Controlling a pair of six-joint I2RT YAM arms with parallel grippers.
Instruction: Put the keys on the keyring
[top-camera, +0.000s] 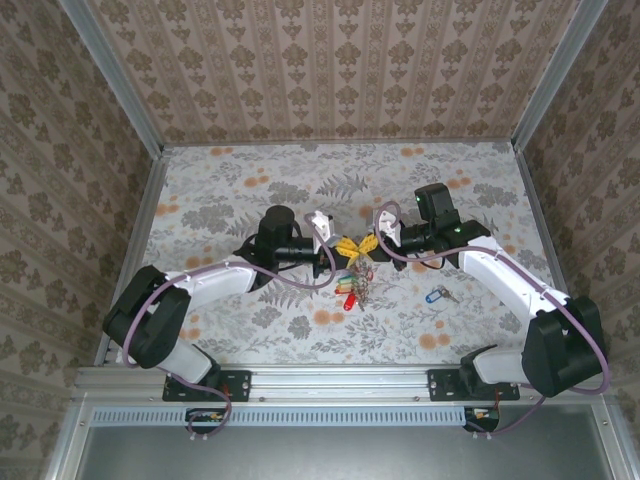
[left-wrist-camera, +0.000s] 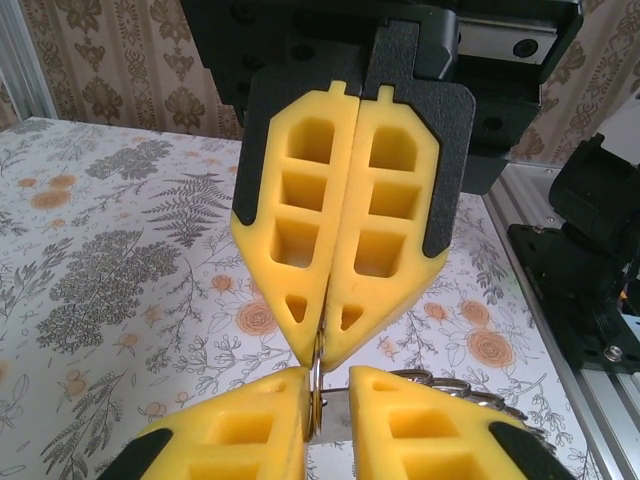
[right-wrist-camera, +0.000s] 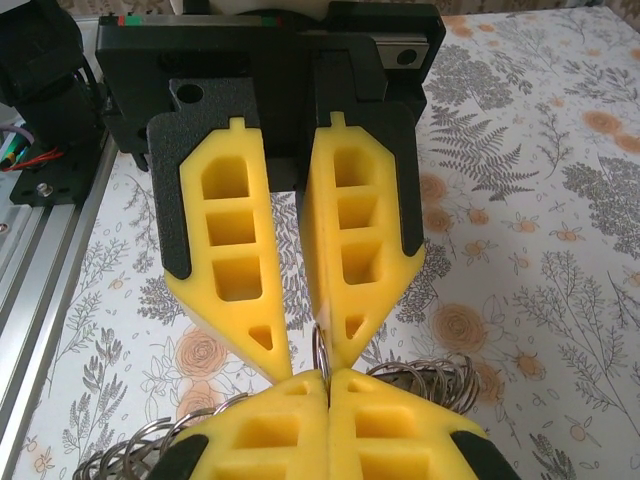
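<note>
Left gripper (left-wrist-camera: 328, 390), at the surface's centre: jaws slightly spread either side of the keyring (top-camera: 357, 283) wire, not clamping it. Keyring bunch sits between both grippers. Right gripper (right-wrist-camera: 328, 385): jaws pressed together, pinching the ring wire. Blue-tagged key (top-camera: 435, 295) lies towards the table's (top-camera: 250, 180) right edge.

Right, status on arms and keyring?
Right fingers shut on keyring. Left fingers slightly parted around its wire. Blue-tagged key loose on table, unobstructed.
</note>
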